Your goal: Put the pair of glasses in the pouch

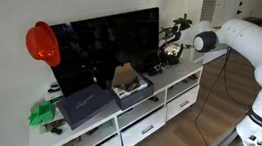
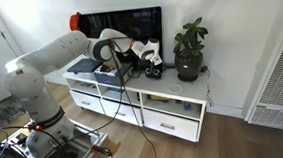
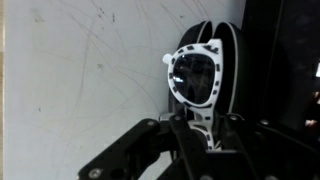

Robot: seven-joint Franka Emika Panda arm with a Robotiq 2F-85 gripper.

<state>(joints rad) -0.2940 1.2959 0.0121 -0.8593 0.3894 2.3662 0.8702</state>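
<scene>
The pair of glasses [image 3: 197, 75] has a white frame with black spots and dark lenses. In the wrist view my gripper [image 3: 205, 135] is shut on the front frame around one lens, and the lenses point away from me. Right behind the glasses lies the black pouch [image 3: 228, 50] on the white cabinet top [image 3: 80, 70]. In both exterior views the gripper [image 1: 176, 49] [image 2: 140, 57] holds the glasses [image 2: 151, 50] just above the cabinet top, in front of the TV's edge. A dark object [image 2: 153, 72] below the glasses looks like the pouch.
A large TV [image 1: 107, 41] stands on the white drawer cabinet [image 1: 127, 124]. A red hat [image 1: 42, 42] hangs at its corner. A cardboard box [image 1: 127, 79], a dark flat box [image 1: 84, 104] and a green object [image 1: 41, 112] are on the top. A potted plant [image 2: 190, 51] stands near the end.
</scene>
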